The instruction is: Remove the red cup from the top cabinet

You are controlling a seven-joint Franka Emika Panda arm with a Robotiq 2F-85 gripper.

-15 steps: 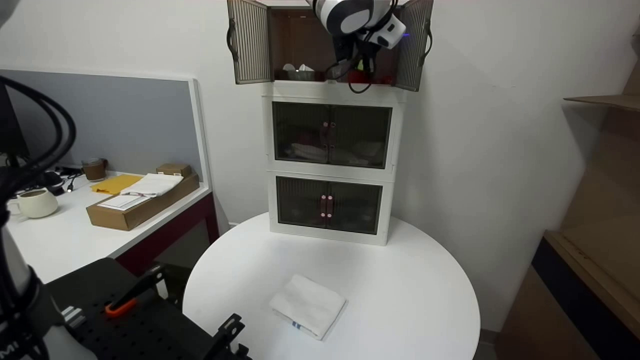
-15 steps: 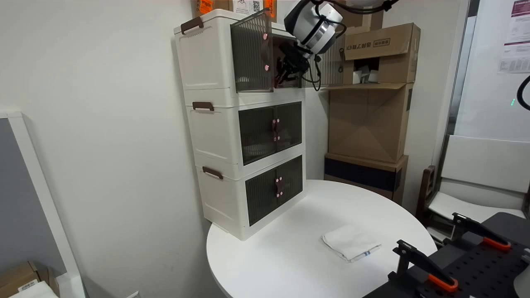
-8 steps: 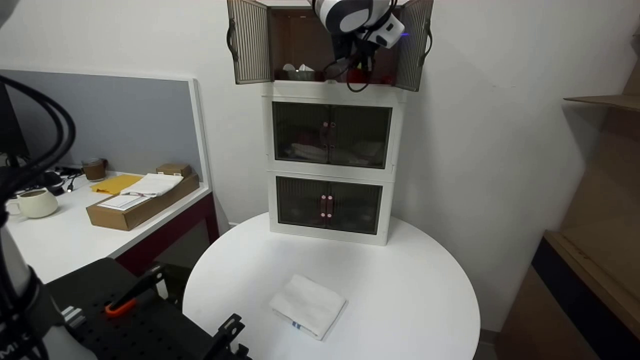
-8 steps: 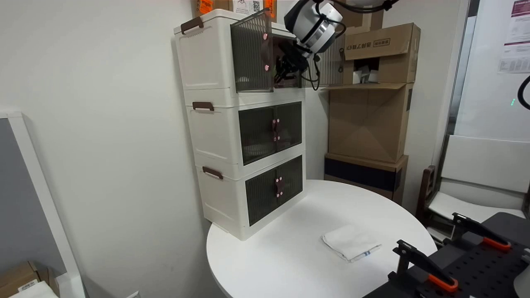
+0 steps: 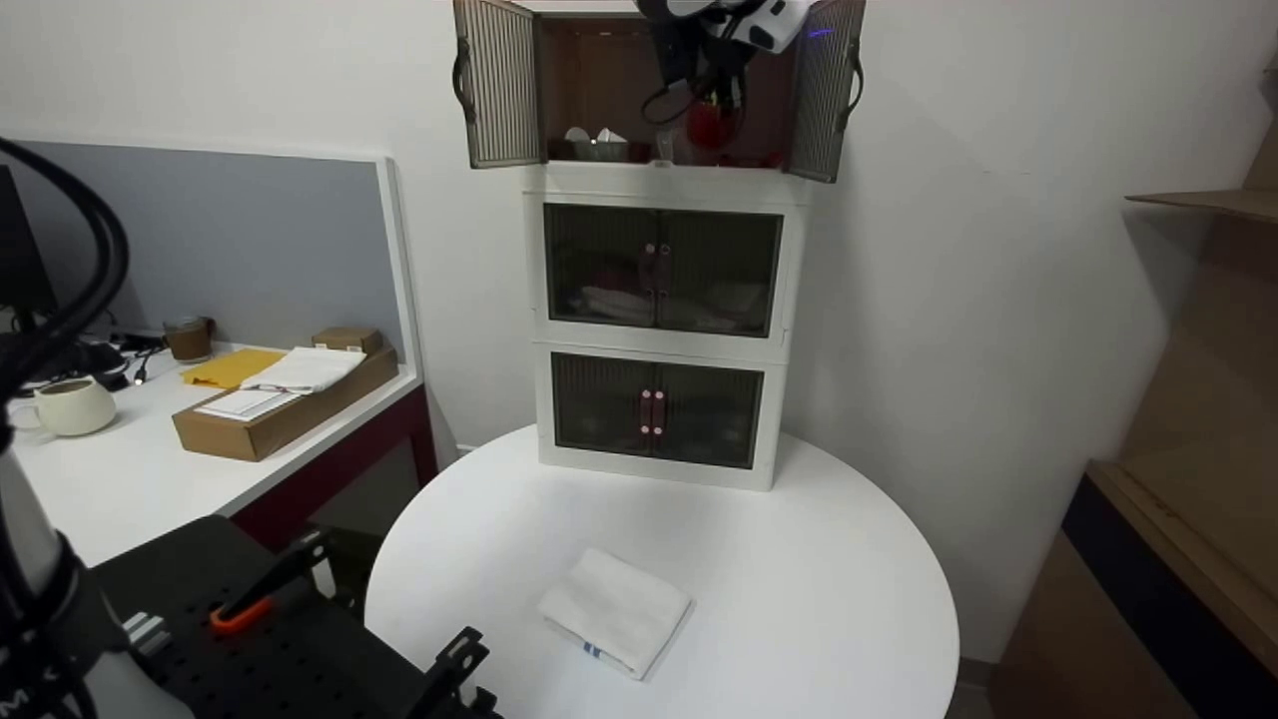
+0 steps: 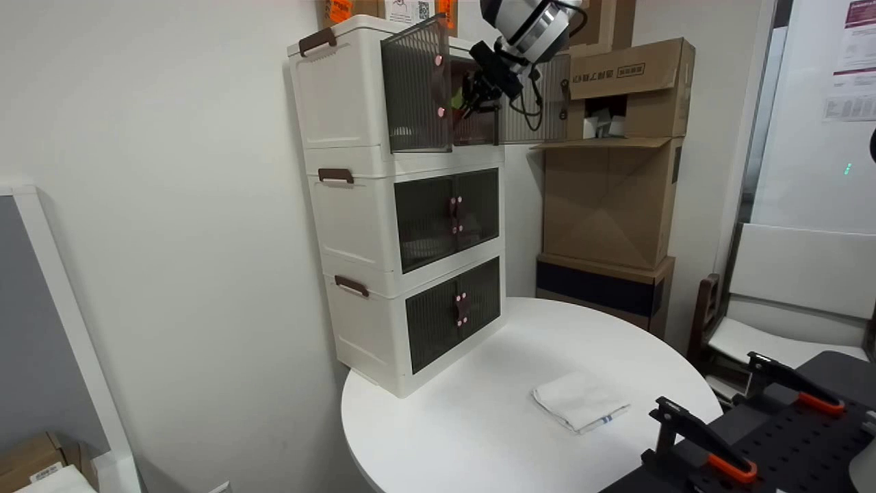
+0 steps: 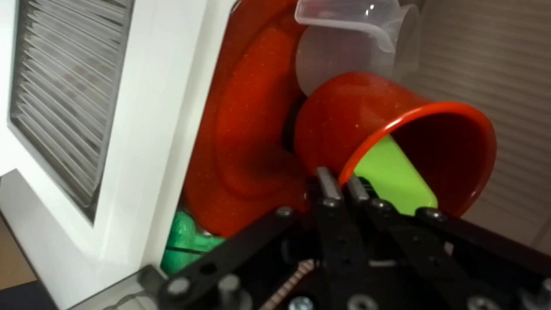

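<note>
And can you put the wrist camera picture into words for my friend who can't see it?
A gripper pinches the rim of a red cup, with a lime-green thing inside the cup. In the picture, a red dish shows left of the cup, a see-through container above the cup, and a white frame at far left.

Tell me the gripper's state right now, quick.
Gripper: closed, holding the red cup by its rim.
</note>
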